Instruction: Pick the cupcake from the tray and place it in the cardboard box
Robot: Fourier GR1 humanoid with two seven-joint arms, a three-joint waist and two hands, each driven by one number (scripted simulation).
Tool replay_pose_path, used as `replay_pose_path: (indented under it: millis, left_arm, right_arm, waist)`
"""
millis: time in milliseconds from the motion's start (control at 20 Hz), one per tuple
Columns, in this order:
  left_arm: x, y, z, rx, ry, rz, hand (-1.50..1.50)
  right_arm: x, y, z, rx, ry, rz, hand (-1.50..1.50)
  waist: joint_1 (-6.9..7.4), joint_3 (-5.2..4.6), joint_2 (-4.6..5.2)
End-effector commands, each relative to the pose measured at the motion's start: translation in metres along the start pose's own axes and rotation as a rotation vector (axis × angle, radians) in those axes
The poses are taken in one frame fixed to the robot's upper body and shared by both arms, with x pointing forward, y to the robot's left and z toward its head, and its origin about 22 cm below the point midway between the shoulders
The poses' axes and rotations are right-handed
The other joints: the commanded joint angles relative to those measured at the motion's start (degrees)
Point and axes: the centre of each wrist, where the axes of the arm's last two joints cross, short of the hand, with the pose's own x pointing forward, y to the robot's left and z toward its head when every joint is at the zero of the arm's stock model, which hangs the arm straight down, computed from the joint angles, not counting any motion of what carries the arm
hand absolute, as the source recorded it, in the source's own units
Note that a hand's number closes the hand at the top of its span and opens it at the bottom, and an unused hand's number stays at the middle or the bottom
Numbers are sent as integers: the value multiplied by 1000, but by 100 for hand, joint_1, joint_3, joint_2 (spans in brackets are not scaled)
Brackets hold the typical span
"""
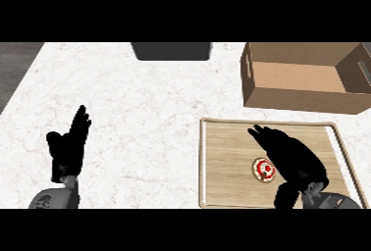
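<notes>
- Head view shows the small round red-and-white-topped cupcake (265, 169) lying on the flat wooden tray (225, 162), near the tray's middle, slightly left of centre.
- Right hand (293, 157) hovers over the tray just beside the cupcake, fingers apart and extended, holding nothing.
- Left hand (69, 142) rests open near the white marble desk's (145, 98) near left edge, fingers up.
- Risk: the fingers could nudge the cupcake sideways against the tray's raised rim, or tip it, if they close off-centre.
- Open brown cardboard box (304, 73) stands just beyond the tray's far edge; its near wall must be cleared, though bare desk lies to the left.
</notes>
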Motion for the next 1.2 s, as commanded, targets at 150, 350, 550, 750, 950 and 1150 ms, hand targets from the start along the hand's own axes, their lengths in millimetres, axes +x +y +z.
replay_pose_path:
  millis: [150,350,550,750,950,1150]
  left_arm:
    - [-2,0,10,12,-20,-2,0]
    - [32,6,2,-22,-12,-7,0]
    - [13,-7,2,16,-13,5,0]
    - [15,-22,-4,18,-6,2,0]
    - [-4,-2,-1,22,-12,3,0]
    - [0,-2,-5,0,6,10,0]
  right_arm:
    - [11,16,-19,-11,-7,-3,-150]
    - [-5,23,-23,0,-3,-8,-150]
    - [-1,32,-21,12,-91,23,150]
    - [9,14,-27,-127,-152,20,150]
    - [-2,22,-40,-145,-153,14,150]
    - [-19,19,-13,-119,-217,60,150]
  waist:
    - [8,0,1]
    - [15,2,-1]
    - [-5,0,0]
    - [-7,1,2]
    - [3,0,2]
    - [-13,0,-3]
